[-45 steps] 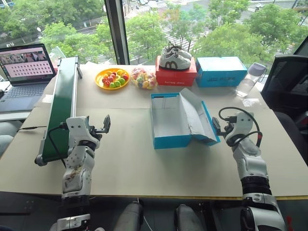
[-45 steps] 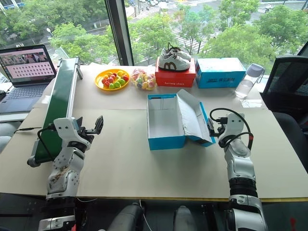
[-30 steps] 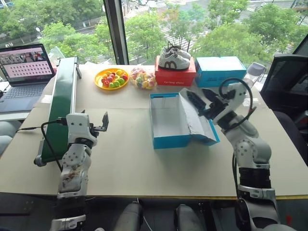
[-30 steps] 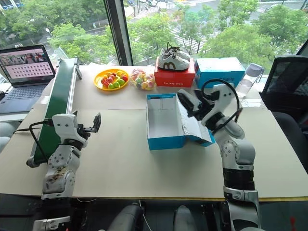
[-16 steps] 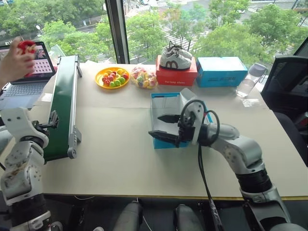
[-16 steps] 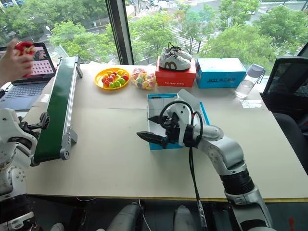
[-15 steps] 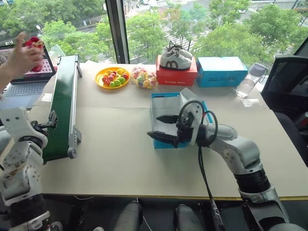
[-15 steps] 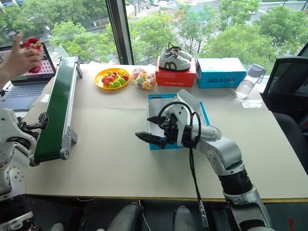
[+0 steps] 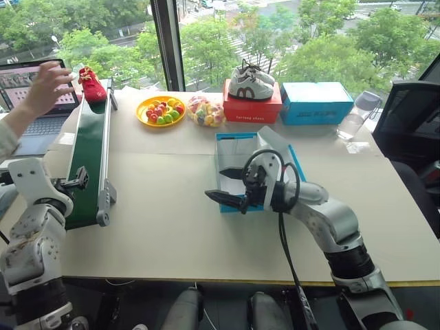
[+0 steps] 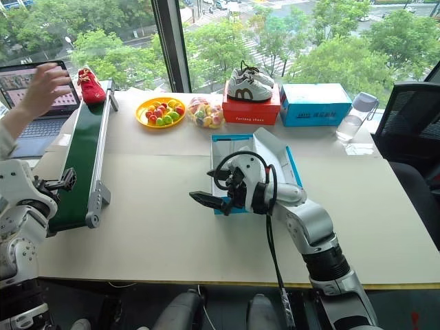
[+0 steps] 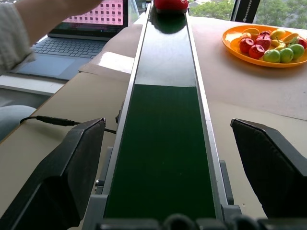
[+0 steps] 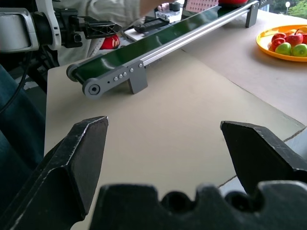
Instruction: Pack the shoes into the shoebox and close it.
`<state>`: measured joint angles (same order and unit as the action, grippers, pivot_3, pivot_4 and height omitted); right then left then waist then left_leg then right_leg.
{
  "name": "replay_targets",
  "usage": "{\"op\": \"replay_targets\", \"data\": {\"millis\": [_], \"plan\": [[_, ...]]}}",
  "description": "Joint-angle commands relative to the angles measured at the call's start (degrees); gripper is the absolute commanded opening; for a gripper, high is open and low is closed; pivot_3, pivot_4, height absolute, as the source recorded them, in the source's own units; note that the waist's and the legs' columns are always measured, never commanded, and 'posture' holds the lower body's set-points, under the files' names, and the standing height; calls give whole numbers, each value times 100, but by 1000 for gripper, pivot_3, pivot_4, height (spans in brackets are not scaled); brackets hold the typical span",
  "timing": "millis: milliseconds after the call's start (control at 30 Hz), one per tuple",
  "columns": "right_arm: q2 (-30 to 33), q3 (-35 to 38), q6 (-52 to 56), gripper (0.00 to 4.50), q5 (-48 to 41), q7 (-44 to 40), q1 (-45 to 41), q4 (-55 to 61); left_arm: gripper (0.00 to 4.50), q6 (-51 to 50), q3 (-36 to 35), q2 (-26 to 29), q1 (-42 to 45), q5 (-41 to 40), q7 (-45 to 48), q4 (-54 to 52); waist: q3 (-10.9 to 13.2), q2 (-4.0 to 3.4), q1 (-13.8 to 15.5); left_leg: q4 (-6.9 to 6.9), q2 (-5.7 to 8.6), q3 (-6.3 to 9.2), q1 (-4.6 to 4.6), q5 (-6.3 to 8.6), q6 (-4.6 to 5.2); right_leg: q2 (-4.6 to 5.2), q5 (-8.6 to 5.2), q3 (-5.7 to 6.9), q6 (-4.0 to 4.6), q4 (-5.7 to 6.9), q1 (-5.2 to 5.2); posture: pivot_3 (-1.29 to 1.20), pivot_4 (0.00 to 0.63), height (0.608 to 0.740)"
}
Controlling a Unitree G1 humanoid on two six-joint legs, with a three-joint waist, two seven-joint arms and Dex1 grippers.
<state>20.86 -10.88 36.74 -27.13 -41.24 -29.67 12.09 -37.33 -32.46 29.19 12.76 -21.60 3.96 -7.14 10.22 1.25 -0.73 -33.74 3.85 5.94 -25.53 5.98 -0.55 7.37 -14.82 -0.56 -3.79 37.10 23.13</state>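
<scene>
One red shoe [image 9: 91, 86] lies on the far end of the green conveyor belt [image 9: 89, 158], with a person's hand [image 9: 47, 84] just beside it. The same shoe [image 11: 170, 4] is seen in the left wrist view. The shoebox [image 9: 237, 137], blue outside and white inside, stands open and empty at the table's middle, lid leaning to the right. My right gripper [image 9: 225, 185] hovers open just in front of the box's left corner, pointing left toward the belt. My left gripper [image 9: 79, 179] is open at the belt's near end, nothing between its fingers.
At the back stand an orange plate of fruit [image 9: 159, 111], a bag of sweets [image 9: 205, 110], a red box [image 9: 251, 110] with white sneakers [image 9: 249, 82] on top, another blue box [image 9: 316, 102] and a bottle [image 9: 354, 118]. A laptop [image 9: 27, 86] sits far left.
The person's hand has set the red shoe on the belt's far end. My right arm swung from the box's right side to its front left. My left arm moved out left.
</scene>
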Motion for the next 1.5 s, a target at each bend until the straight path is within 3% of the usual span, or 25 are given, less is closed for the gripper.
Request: {"op": "replay_targets", "data": {"millis": [33, 433, 1500], "plan": [[-77, 156, -162, 4478, 19, 70, -3, 88, 4500, 13, -40, 40, 118, 13, -44, -6, 0, 0, -2, 0, 0, 0, 0, 0, 0, 0, 0, 0, 0, 0, 0, 0, 150, 730], [-230, 163, -241, 4478, 235, 236, 124, -18, 4500, -750, -101, 159, 430, -58, -181, 206, -1, 3, -5, -1, 1, -1, 0, 0, 0, -2, 0, -1, -5, 1, -1, 0, 150, 730], [-86, -13, -1265, 4478, 1005, -39, 677, -38, 4500, -685, -194, 582, 869, 27, -118, 468, -4, 7, -8, -2, -1, -11, 2, 0, -1, -6, 7, -6, -1, 1, -1, 0, 150, 730]]}}
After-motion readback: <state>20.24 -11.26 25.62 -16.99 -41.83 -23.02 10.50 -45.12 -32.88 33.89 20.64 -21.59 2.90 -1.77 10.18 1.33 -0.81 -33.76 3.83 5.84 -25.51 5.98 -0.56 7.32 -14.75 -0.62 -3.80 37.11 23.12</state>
